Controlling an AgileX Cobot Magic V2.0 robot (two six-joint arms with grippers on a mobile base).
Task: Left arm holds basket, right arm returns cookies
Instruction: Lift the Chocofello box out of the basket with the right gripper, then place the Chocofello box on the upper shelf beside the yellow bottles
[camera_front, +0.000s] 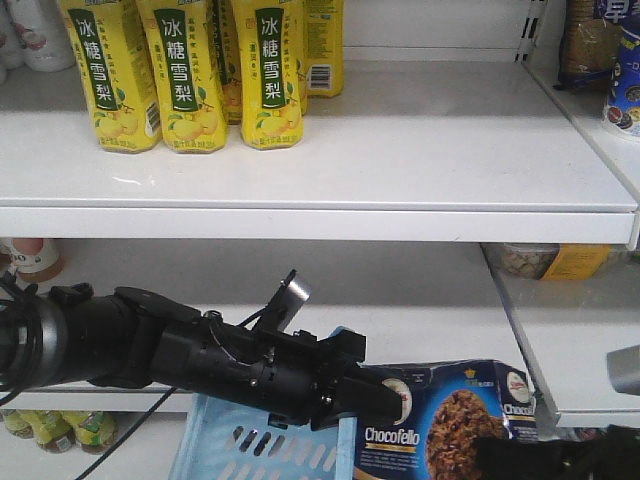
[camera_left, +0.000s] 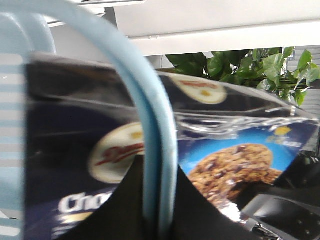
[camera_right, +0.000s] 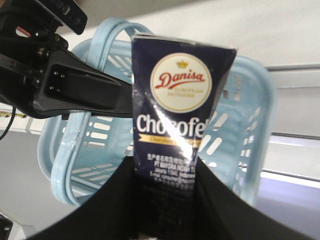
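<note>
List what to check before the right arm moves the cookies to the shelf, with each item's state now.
1. Left gripper shut on basket handle: ok.
2. Right gripper shut on cookies: ok, the box sits between the jaws.
3. Cookies clear of basket rim: cannot tell, the box bottom is out of frame.
4. Bare shelf space ahead: ok.
5. Left arm clear of the cookies' path: cannot tell, its tip overlaps the box in the front view.
</note>
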